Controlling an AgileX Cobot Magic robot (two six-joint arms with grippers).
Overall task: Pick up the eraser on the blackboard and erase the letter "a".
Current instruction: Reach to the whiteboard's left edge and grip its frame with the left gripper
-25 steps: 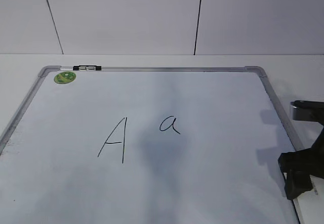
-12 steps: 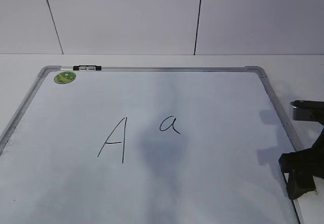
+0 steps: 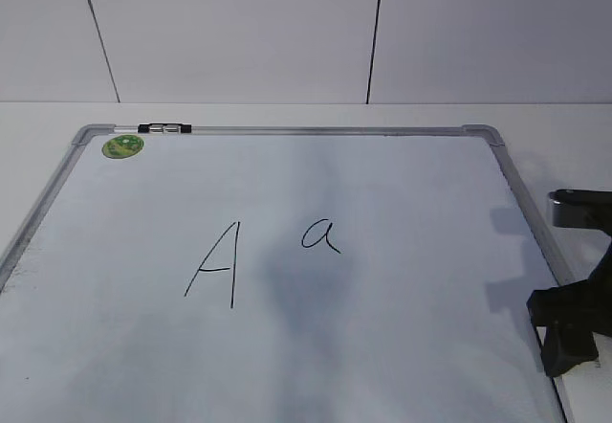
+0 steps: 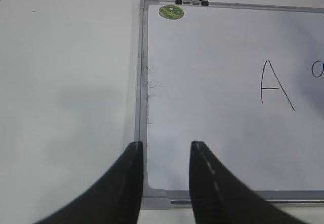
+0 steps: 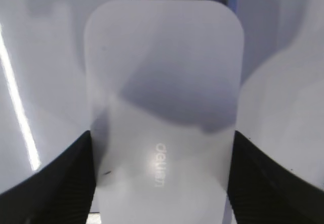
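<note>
Flanking the eraser [image 5: 163,122], right fingers [image 5: 61,183] meet both long edges.

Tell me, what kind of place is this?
Probably a robot test bench: a plain white table against bare white wall panels, with a silver-framed white dry-erase board bearing two practice letters.

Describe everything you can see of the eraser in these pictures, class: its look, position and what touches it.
The eraser shows only in the right wrist view: a white, smooth, plastic-looking block with rounded corners and small pale "deli" lettering near its closer end. It lies flat on the blackboard, lengthwise between the two dark fingers of the right gripper, which flank its long sides at the near end. Whether they press it cannot be told. Shadow falls across its middle.
</note>
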